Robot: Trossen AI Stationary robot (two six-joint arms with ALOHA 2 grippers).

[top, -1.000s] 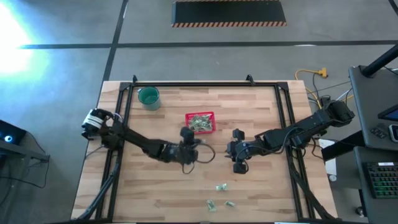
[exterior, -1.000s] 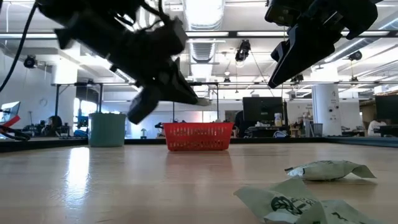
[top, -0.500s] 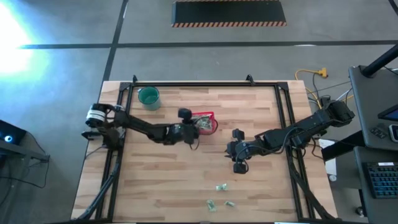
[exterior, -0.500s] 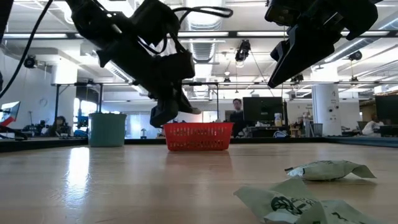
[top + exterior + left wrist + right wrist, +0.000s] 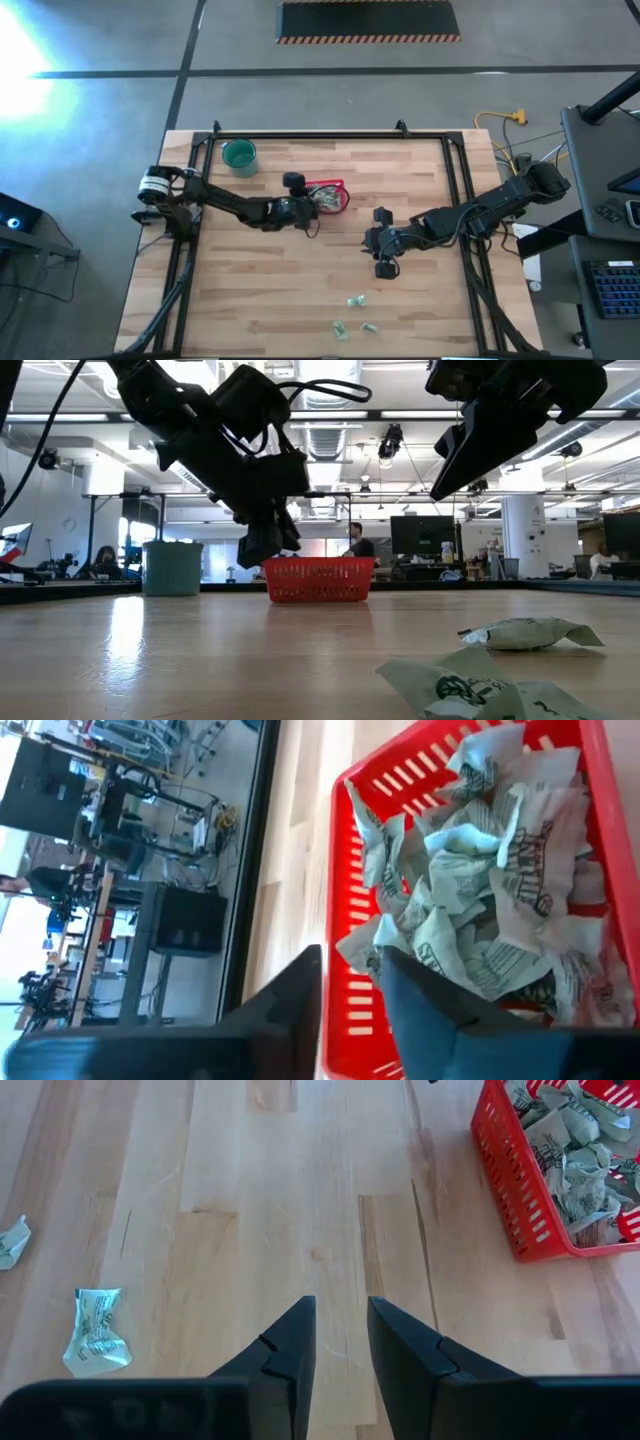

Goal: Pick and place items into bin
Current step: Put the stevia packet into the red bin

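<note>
A wooden table [image 5: 270, 290] is set on a grey concrete floor [image 5: 90, 130], which is crossed by a dark line behind the table. A hatch with a striped edge [image 5: 368, 22] is seen further behind it. Strong glare [image 5: 20, 40] is cast on the floor to the table's left. A desk with a keyboard [image 5: 612, 275] is placed to the table's right. Beyond the table, ceiling lights [image 5: 330, 380], ducts, a pillar [image 5: 520, 530] and monitors [image 5: 420, 540] are shown.
</note>
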